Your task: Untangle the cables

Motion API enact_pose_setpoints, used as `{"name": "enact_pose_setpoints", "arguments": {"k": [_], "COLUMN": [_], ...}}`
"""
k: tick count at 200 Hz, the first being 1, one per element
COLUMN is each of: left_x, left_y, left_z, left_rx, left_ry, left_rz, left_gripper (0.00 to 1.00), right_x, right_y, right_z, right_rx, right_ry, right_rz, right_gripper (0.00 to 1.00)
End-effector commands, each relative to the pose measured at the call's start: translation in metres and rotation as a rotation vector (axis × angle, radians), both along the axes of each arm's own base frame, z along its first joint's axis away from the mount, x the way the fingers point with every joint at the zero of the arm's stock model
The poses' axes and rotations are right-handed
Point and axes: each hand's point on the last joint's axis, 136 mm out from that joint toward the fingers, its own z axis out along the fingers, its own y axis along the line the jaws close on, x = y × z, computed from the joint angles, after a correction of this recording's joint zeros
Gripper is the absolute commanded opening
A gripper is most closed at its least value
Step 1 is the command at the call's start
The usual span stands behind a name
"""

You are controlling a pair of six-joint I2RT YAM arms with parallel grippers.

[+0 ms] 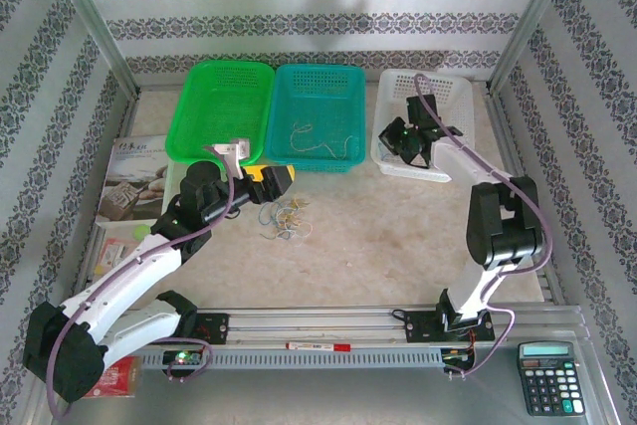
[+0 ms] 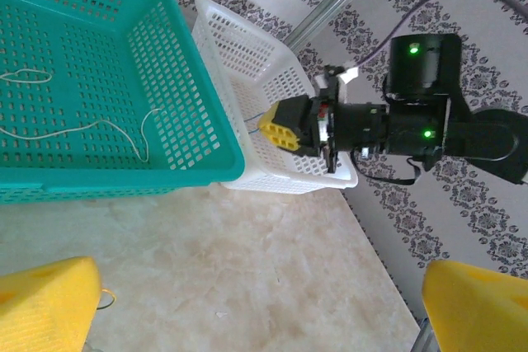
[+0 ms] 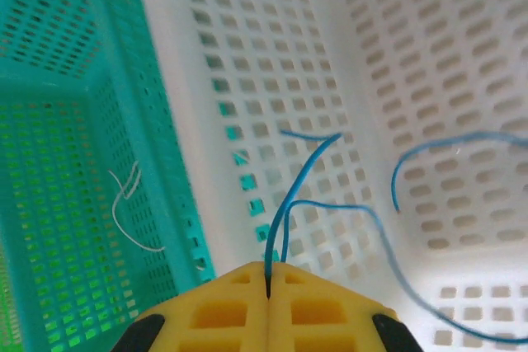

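Green basket (image 1: 231,65), teal basket (image 1: 318,68) and white basket (image 1: 439,75) wall the bench (image 1: 388,251) at 12 o'clock. Bench centre toward 4 o'clock lies bare. Loose wires (image 1: 284,224) clutter 9 o'clock of centre. White basket walls hem the right end effector (image 1: 406,136), which pinches a blue wire (image 3: 307,162).

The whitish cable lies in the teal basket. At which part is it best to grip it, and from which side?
Probably its long, nearly straight middle stretch, coming straight down from above with the jaws across the wire. The whitish cable lies flat on the floor of the teal basket, whose walls block any sideways approach. Its curled end offers a less sure hold.
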Motion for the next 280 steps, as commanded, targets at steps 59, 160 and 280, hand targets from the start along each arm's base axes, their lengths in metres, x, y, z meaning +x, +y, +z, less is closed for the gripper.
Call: {"name": "enact_pose_setpoints", "arguments": {"k": [59,160,280], "left_x": [-0.007,-0.013,-0.031], "left_y": [-0.002,0.012,0.083], "left_z": [0.007,-0.013,-0.107], "left_rx": [-0.012,0.010,0.037], "left_ry": [-0.015,0.046,0.349], "left_rz": [-0.011,0.052,0.434], "left_gripper": [1.00,1.00,1.00], "right_x": [0.021,-0.014,-0.180], "right_y": [-0.075,-0.030,0.187], "right_z": [0.062,0.123,0.032], "right_rx": [-0.226,-0.214,-0.173], "right_ry": [-0.161,-0.410,-0.368], "right_rz": [-0.092,0.100,0.772], "right_gripper": [0.16,0.63,0.62]}}
